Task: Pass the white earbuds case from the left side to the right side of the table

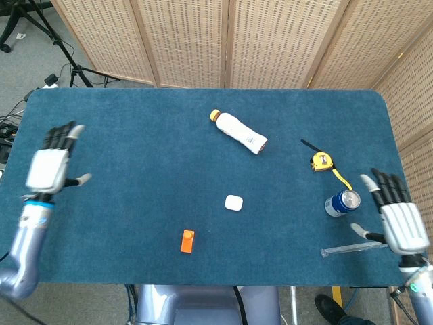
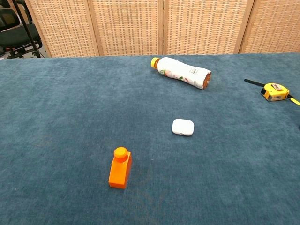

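Note:
The white earbuds case (image 1: pixel 233 202) (image 2: pixel 183 127) lies flat on the blue cloth near the table's middle, with nothing touching it. My left hand (image 1: pixel 53 162) hovers at the far left edge of the table, fingers spread and empty. At the right edge my right hand (image 1: pixel 397 220) is raised with its fingers apart, holding nothing, just right of the can. Neither hand shows in the chest view.
A white bottle with an orange cap (image 1: pixel 238 131) (image 2: pixel 182 73) lies behind the case. An orange block (image 1: pixel 188 240) (image 2: pixel 120 168) stands in front-left of it. At the right are a yellow tape measure (image 1: pixel 322 161) (image 2: pixel 274 91), a blue can (image 1: pixel 342 202) and a clear tube (image 1: pixel 355 248).

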